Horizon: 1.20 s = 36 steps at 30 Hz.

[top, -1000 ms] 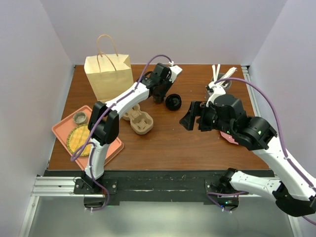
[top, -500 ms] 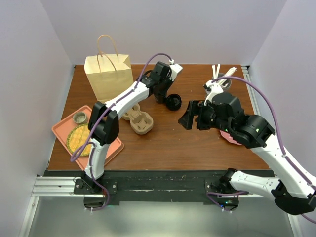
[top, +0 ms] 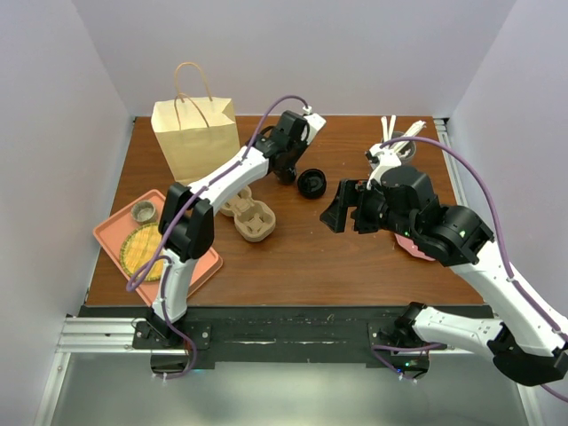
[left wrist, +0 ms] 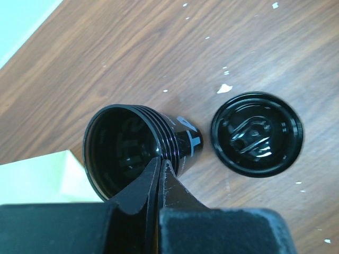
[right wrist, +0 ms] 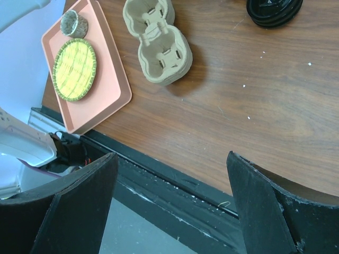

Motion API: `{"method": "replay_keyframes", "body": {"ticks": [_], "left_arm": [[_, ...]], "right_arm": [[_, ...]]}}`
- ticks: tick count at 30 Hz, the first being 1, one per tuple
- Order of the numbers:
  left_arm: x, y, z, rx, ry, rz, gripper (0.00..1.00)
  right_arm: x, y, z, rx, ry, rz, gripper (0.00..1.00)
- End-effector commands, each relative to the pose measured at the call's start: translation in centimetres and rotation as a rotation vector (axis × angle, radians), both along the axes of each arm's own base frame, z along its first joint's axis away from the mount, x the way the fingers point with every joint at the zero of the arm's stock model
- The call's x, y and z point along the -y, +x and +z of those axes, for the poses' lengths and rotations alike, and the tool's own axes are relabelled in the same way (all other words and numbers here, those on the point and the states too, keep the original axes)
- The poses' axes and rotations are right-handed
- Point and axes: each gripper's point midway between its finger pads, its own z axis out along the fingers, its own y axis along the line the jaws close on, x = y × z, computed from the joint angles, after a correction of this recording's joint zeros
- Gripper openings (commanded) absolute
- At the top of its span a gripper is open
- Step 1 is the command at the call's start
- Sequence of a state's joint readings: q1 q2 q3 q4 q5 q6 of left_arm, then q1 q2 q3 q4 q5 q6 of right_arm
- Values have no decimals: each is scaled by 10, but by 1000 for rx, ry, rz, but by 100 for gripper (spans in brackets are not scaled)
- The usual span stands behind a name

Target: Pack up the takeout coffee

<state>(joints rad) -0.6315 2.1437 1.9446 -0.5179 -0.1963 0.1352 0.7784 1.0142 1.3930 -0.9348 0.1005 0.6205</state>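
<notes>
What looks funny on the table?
The stack of small black cups has no lid on it: the round black plastic lids lie loose on the brown wooden table just beside it. The left pincer is shut on a cup's rim. No spill shows.

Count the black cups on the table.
Several: a stack of lidless black cups, a rim pinched by the left gripper, beside loose black lids. Others may hide behind the arms.

Lids [top: 311, 184], perhaps upturned, beside left jaws
</notes>
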Motion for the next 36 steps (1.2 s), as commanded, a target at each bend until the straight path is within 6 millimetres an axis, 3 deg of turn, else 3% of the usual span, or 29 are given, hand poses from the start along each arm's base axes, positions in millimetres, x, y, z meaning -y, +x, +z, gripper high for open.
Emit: {"method": "replay_keyframes", "body": {"ticks": [1,17,36], "left_arm": [[-9,3,29,89,54,24,0],[16,-14,34,118,79,-3,0],[16,-16,96,249,50,18,0]], "right_arm": [[-2,-1,17,39,48,9,88],[-2,0,17,37,46,7,88],[-2,0,22,48,60,2,88]]}}
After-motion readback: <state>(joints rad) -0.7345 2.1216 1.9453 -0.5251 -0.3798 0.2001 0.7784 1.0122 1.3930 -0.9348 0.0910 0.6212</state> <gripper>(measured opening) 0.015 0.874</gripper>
